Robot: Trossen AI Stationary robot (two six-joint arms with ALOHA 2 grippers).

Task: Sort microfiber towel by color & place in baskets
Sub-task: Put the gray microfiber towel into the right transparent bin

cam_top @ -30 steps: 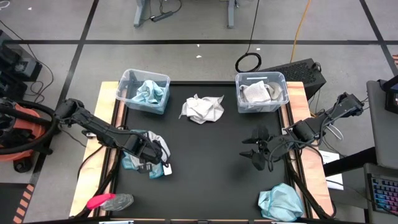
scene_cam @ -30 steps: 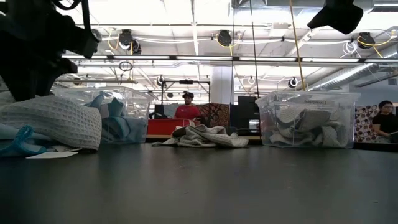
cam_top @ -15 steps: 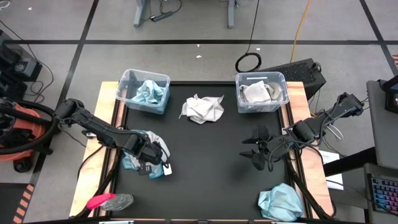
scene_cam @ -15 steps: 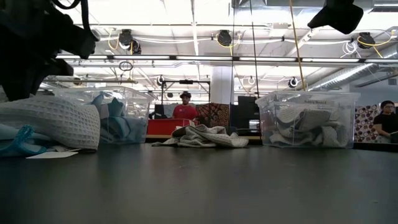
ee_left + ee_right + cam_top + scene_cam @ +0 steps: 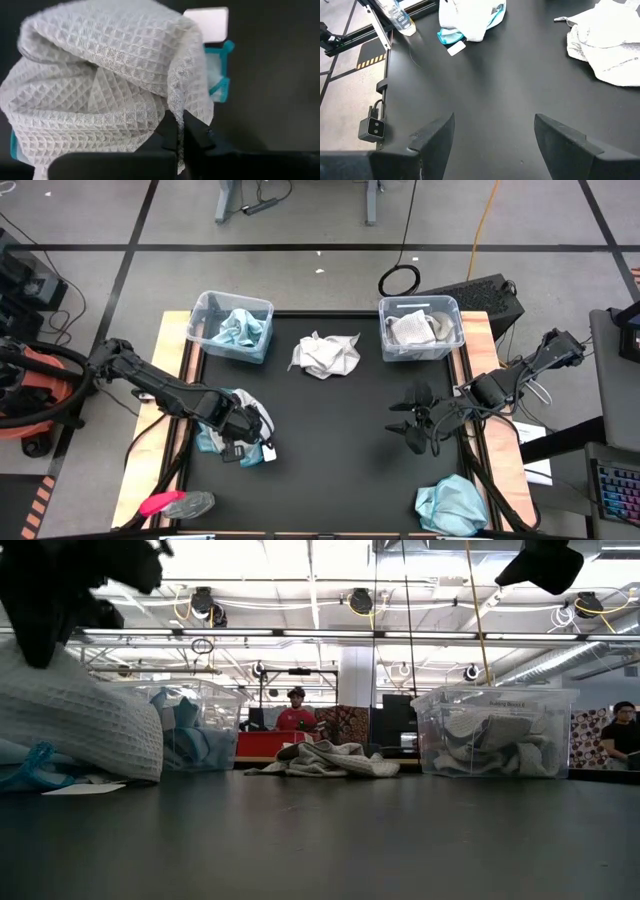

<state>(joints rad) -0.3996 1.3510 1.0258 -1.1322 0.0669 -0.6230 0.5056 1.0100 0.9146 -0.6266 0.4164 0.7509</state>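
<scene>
Black bench (image 5: 330,460) carries, near its left edge, a pale grey-white waffle-weave microfiber towel (image 5: 247,408) pinched by the left end effector (image 5: 240,442); the right end effector (image 5: 408,427) hangs wide apart by the right edge.

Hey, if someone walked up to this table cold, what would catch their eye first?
Probably the left gripper, shut on a pale grey-white waffle towel lying over a teal one at the table's left side. Next, the two clear baskets at the far edge: the left basket holds teal cloth, the right basket grey-white. The right gripper hangs open over bare mat.
</scene>
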